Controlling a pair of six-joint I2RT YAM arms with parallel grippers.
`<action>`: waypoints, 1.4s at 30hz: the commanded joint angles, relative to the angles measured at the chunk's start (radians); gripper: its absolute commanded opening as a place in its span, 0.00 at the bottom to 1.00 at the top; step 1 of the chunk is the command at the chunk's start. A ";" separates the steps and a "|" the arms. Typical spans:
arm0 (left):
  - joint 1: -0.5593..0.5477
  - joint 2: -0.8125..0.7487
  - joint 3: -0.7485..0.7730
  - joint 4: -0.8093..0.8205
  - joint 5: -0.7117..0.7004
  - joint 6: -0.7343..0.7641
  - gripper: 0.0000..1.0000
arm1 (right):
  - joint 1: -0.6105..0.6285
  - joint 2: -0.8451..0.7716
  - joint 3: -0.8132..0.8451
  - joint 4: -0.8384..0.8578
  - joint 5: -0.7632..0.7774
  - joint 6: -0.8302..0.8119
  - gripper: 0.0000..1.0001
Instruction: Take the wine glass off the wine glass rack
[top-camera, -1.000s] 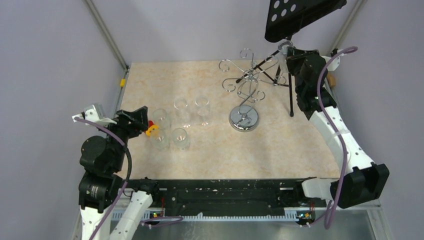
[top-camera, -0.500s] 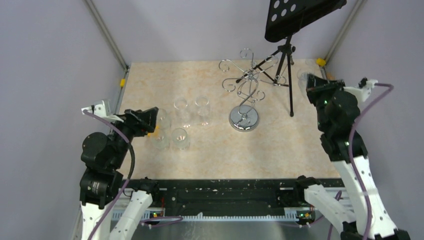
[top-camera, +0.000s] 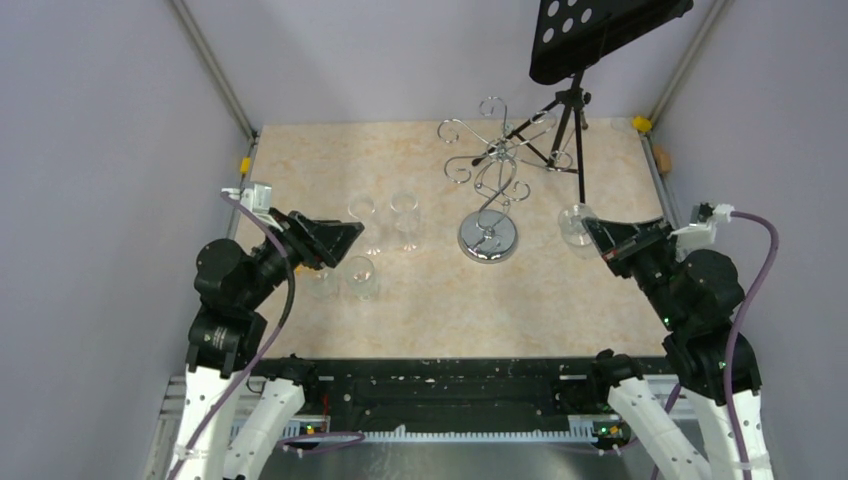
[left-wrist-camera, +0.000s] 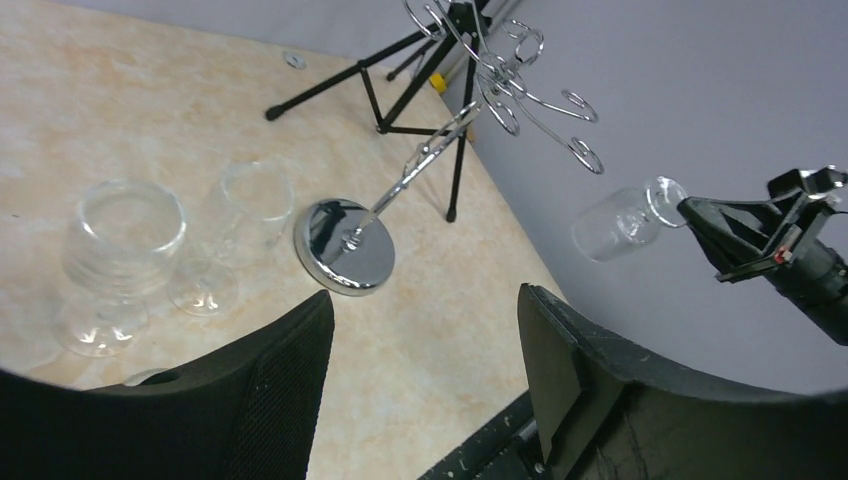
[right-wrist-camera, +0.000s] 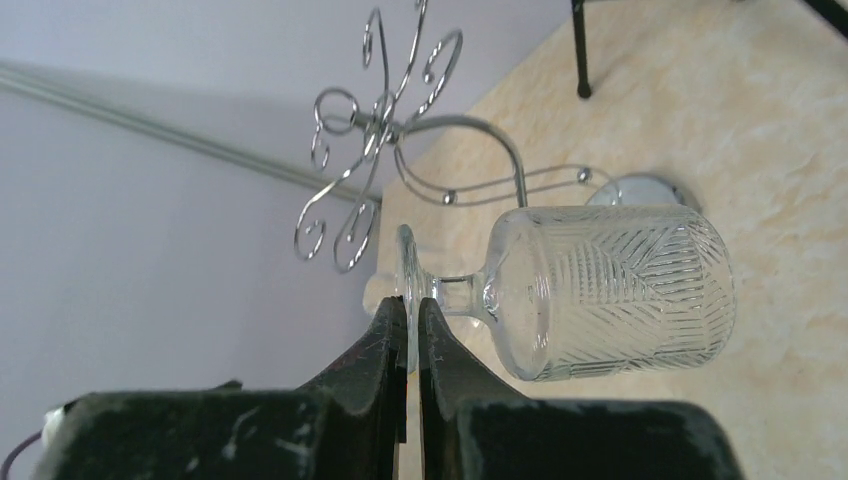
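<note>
My right gripper (top-camera: 598, 238) is shut on the foot of a clear patterned wine glass (right-wrist-camera: 610, 290) and holds it sideways in the air, right of the rack; the glass also shows in the top view (top-camera: 574, 224) and the left wrist view (left-wrist-camera: 622, 220). The wine glass rack (top-camera: 488, 190), silver wire scrolls on a round chrome base, stands at centre back with no glass on it; it also shows in the left wrist view (left-wrist-camera: 350, 245) and the right wrist view (right-wrist-camera: 385, 120). My left gripper (top-camera: 350, 238) is open and empty above the glasses on the left.
Several clear glasses (top-camera: 380, 225) stand on the beige table left of the rack, also in the left wrist view (left-wrist-camera: 125, 235). A black tripod music stand (top-camera: 575, 130) stands behind and right of the rack.
My right arm has carried the glass from the back right, near the music stand, down and forward to the right of the rack. My left gripper has moved right over the standing glasses.
</note>
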 joint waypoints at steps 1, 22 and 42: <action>0.003 0.000 -0.071 0.185 0.133 -0.127 0.71 | -0.004 -0.038 -0.020 0.080 -0.209 0.070 0.00; -0.087 0.122 -0.355 0.828 0.333 -0.738 0.78 | -0.003 -0.037 -0.260 0.954 -0.702 0.591 0.00; -0.430 0.551 -0.165 1.439 0.254 -0.979 0.91 | -0.004 0.052 -0.257 1.290 -0.662 0.732 0.00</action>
